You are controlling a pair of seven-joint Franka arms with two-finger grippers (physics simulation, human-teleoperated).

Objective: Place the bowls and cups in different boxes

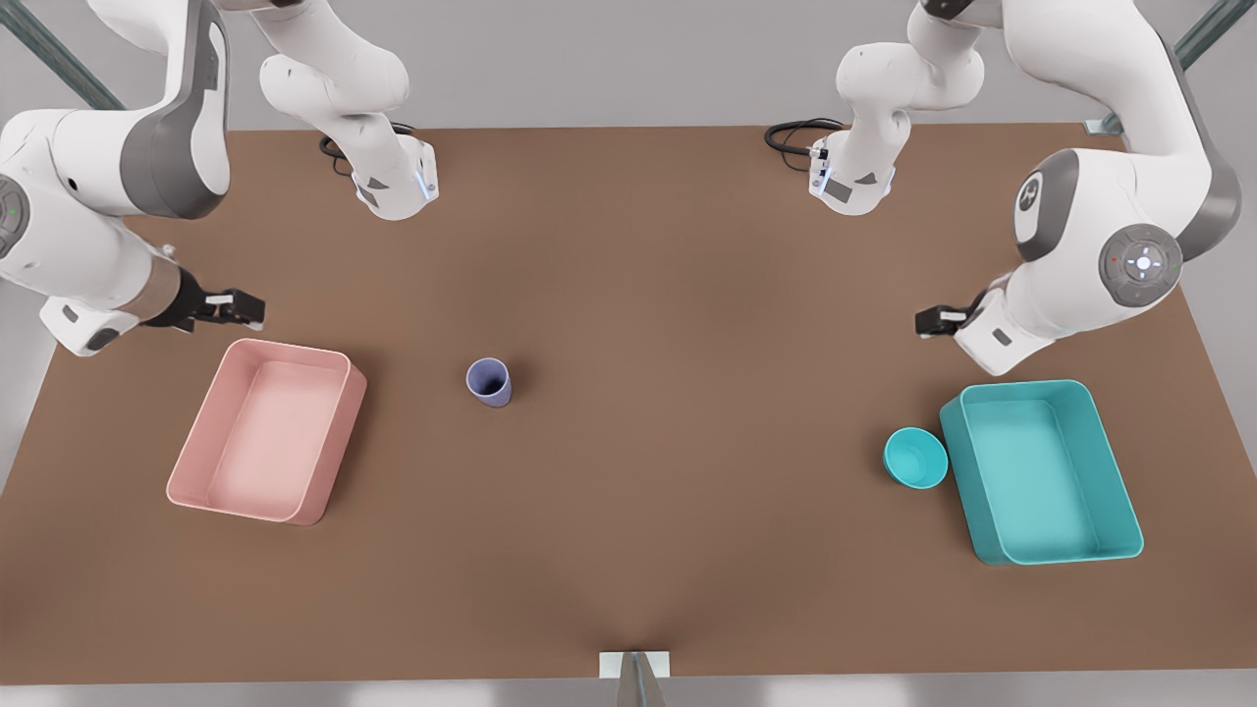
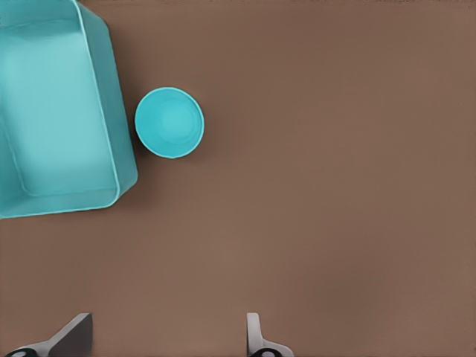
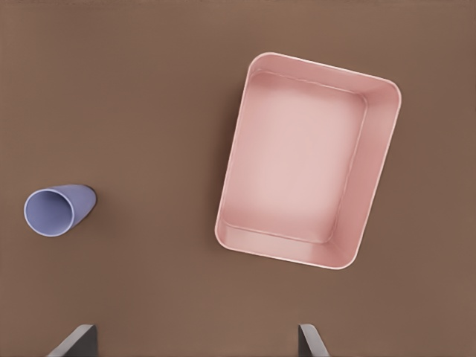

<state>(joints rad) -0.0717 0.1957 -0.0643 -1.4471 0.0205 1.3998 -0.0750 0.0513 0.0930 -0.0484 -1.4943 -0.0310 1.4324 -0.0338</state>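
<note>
The purple cup [image 1: 488, 382] stands upright on the brown bench [image 1: 648, 511], near the middle and well apart from the pink box [image 1: 201, 462] on the front view's left, with bare bench all round it. The teal bowl [image 1: 915, 458] sits just beside the long wall of the teal box [image 1: 992, 530] on the front view's right; I cannot tell whether they touch. Both boxes lie near the bench's side edges.

The left hand [image 1: 931, 322] hovers above the bench beyond the teal box, fingers [image 2: 253, 338] spread wide and holding nothing. The right hand [image 1: 245, 308] hovers just past the pink box's far edge, fingers [image 3: 311, 343] likewise wide apart and holding nothing.
</note>
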